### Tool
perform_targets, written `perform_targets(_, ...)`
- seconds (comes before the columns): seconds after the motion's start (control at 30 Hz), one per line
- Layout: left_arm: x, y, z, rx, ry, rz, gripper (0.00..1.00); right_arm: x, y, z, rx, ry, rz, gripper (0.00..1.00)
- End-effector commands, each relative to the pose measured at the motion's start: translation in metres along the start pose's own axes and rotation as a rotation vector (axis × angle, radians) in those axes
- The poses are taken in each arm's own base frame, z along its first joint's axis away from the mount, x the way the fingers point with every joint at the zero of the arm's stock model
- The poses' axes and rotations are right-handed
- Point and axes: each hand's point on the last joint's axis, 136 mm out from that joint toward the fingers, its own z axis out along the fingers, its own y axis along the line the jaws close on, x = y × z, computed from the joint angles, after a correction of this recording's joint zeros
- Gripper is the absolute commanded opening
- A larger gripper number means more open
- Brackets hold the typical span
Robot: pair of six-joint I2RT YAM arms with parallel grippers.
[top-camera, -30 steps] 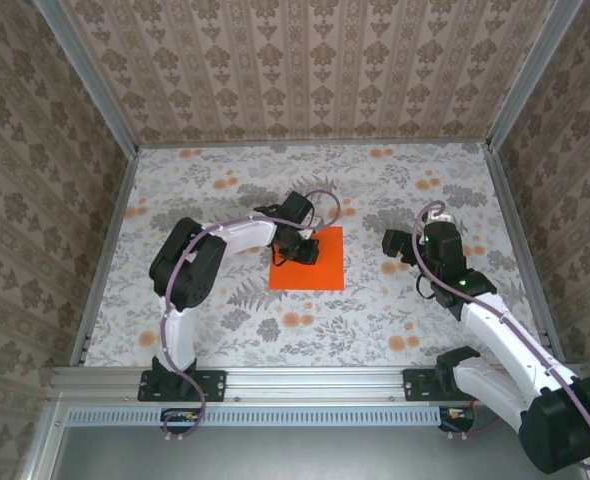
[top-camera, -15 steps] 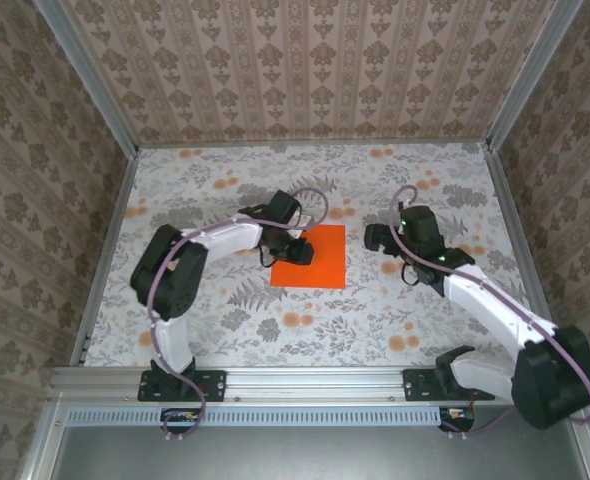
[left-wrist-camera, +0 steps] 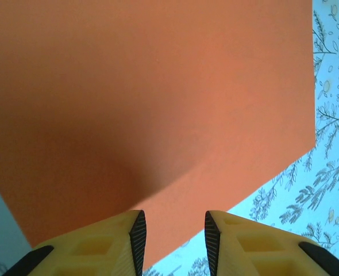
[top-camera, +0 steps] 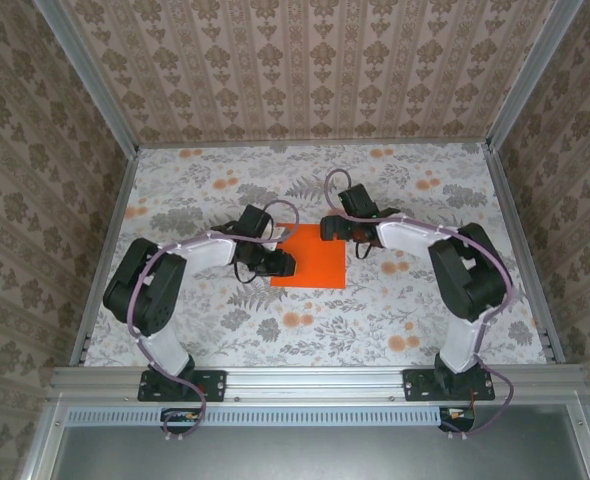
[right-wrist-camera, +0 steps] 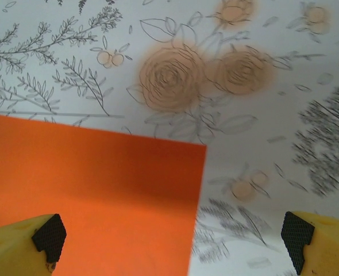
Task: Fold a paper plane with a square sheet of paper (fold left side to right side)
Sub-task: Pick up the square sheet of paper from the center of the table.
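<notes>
The left gripper (left-wrist-camera: 172, 230) is seen with its jaws slightly parted at the left edge of the square sheet of paper (top-camera: 313, 258), and nothing is clamped. The right gripper (right-wrist-camera: 172, 236) is spread wide above the sheet's far right corner. The sheet lies mid-table (top-camera: 205, 180). Since 1 second earlier, the left gripper has been drawn back to the edge, and the right brought over from well aside.

No legible text, labels or numbers anywhere
</notes>
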Motion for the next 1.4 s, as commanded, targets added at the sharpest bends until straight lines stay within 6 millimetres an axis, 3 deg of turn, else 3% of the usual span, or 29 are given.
perform_targets(0.0, -0.001, 0.0, 0.006, 0.008, 0.006, -0.015, 0.35, 0.004, 0.013, 0.011, -0.014, 0.057, 0.001, 1.0)
perform_targets(0.3, 0.016, 0.019, 0.024, -0.042, 0.065, -0.045, 0.34, 0.038, 0.032, 0.019, -0.033, 0.156, -0.012, 1.0)
perform_targets(0.5, 0.018, 0.022, 0.028, -0.044, 0.06, -0.053, 0.34, 0.055, 0.047, 0.009, -0.077, 0.197, -0.024, 0.98)
perform_targets(0.7, 0.011, 0.015, 0.027, -0.01, 0.029, -0.047, 0.34, 0.065, 0.063, -0.005, -0.125, 0.215, -0.037, 0.91)
perform_targets(0.83, 0.004, 0.009, 0.02, 0.012, -0.008, -0.033, 0.33, 0.066, 0.067, -0.009, -0.143, 0.22, -0.043, 0.79)
perform_targets(1.17, -0.023, -0.002, -0.032, 0.088, -0.173, 0.016, 0.38, 0.038, 0.088, -0.042, -0.326, 0.144, -0.045, 0.37)
perform_targets(1.37, -0.045, -0.007, -0.088, 0.197, -0.35, 0.03, 0.45, 0.016, 0.1, -0.085, -0.541, 0.069, -0.05, 0.26)
